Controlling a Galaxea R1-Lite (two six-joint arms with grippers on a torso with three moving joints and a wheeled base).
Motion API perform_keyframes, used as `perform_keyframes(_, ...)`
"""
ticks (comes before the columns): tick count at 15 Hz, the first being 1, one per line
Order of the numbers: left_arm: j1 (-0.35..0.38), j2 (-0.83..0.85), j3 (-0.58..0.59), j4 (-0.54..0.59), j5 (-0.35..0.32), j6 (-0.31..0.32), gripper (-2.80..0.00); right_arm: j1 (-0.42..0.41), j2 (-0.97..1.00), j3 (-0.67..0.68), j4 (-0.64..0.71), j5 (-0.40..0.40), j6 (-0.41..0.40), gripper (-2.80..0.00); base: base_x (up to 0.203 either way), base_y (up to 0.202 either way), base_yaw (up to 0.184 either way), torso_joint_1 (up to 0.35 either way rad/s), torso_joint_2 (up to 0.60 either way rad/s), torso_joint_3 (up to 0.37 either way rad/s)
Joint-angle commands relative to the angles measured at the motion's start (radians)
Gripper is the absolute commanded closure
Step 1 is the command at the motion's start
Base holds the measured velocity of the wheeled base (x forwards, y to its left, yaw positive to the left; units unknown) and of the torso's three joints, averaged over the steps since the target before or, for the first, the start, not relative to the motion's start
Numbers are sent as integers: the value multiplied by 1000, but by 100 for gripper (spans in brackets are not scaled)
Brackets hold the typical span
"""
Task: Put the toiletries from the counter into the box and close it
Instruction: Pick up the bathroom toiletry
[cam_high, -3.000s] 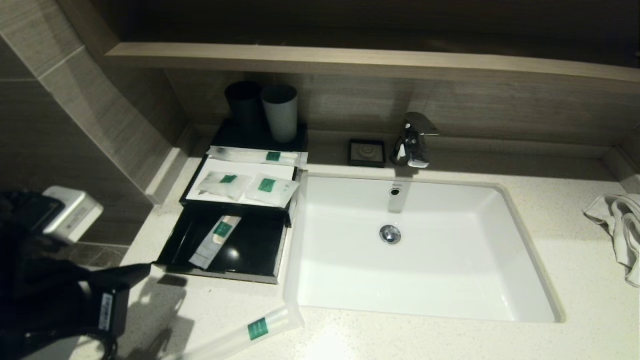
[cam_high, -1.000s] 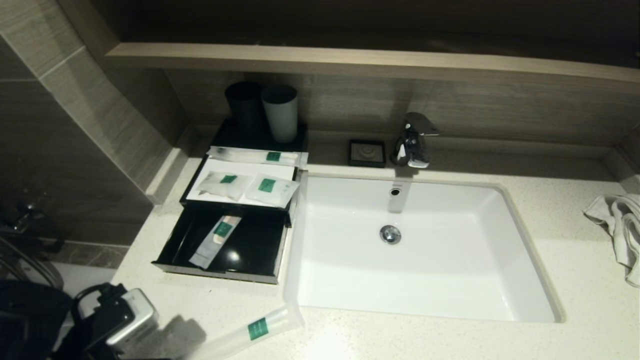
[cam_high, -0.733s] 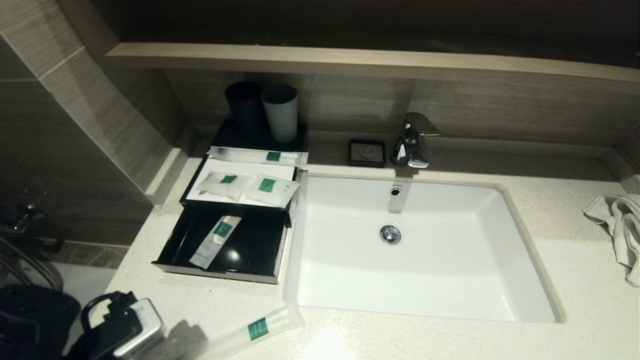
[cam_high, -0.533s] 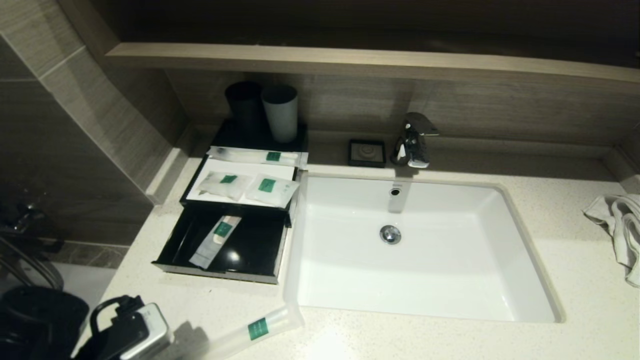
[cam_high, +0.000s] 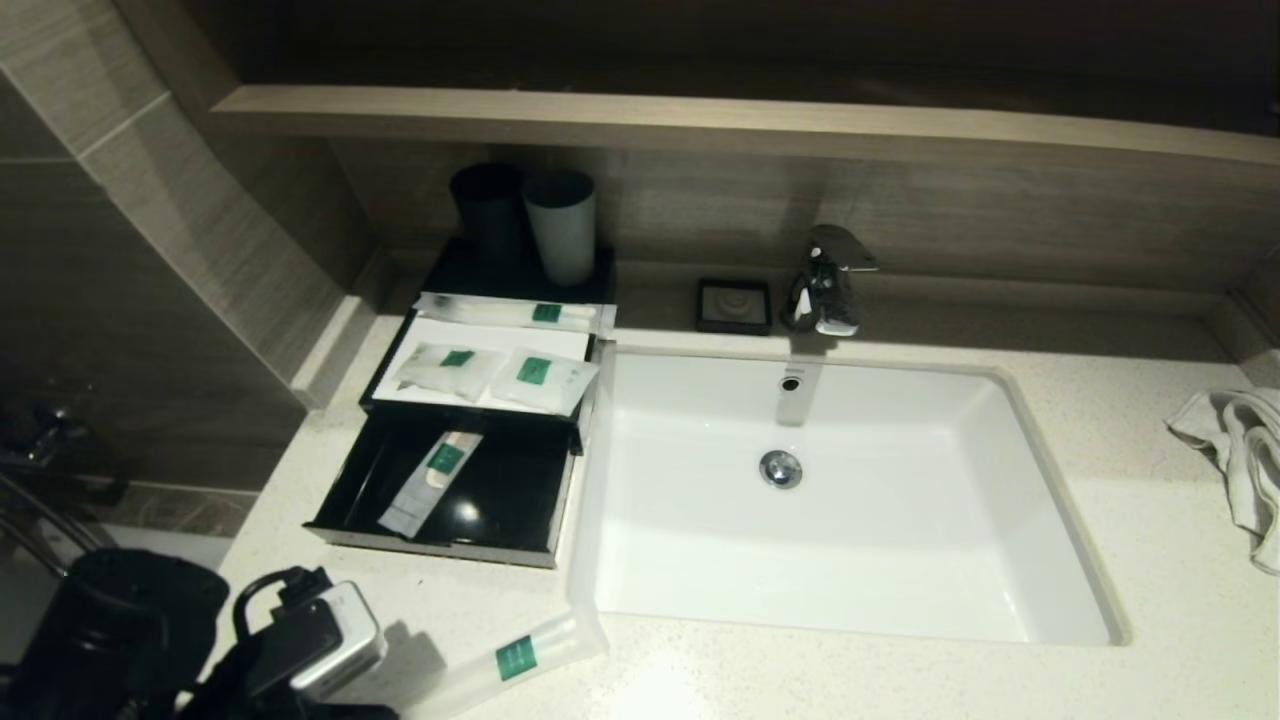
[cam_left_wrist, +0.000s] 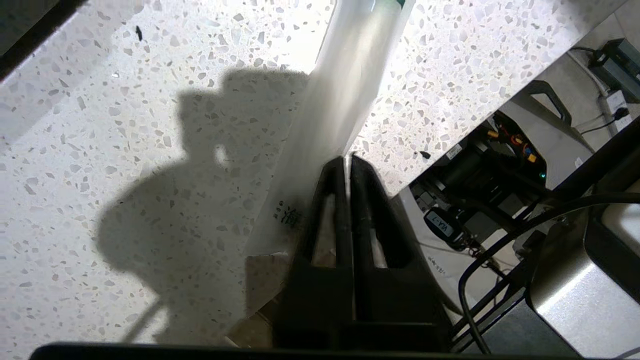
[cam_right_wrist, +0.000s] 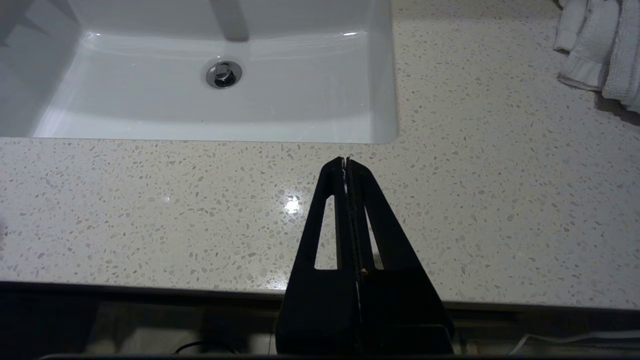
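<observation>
Left hand (cam_left_wrist: 347, 159) has slid in from desk's left edge to near end of long frosted packet (cam_high: 505, 660) on desk (cam_high: 800, 680); fingers pressed together, packet edge apparently pinched. Black box (cam_high: 440, 540) drawer open, one packet inside. Right hand (cam_right_wrist: 346, 160) idle, fingers together, empty, above desk front edge before sink (cam_right_wrist: 390, 100).

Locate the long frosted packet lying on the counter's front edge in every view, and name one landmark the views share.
Head view: long packet at bottom, left of centre, in front of the sink.
Left wrist view: it runs from the top edge down to the shut left gripper.
Right wrist view: not in it.
Shared landmark: the speckled counter.
</observation>
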Motion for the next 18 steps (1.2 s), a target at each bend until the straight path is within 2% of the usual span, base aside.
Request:
perform_keyframes(1,5,18,-2,-2,-2,22,-280,0,2,0,0,0,0,0,0,0,0,0,0,0)
perform_keyframes(6,56,40,1,-22,-10,38,-280,0,2,0,0,0,0,0,0,0,0,0,0,0)
perform_keyframes(10,88,53,0,-29,-48,42,-280,0,2,0,0,0,0,0,0,0,0,0,0,0)
perform_keyframes(11,96,59,-1,-37,-67,48,-280,0,2,0,0,0,0,0,0,0,0,0,0,0)
perform_keyframes(18,130,66,49,-85,-70,120,-280,0,2,0,0,0,0,0,0,0,0,0,0,0)
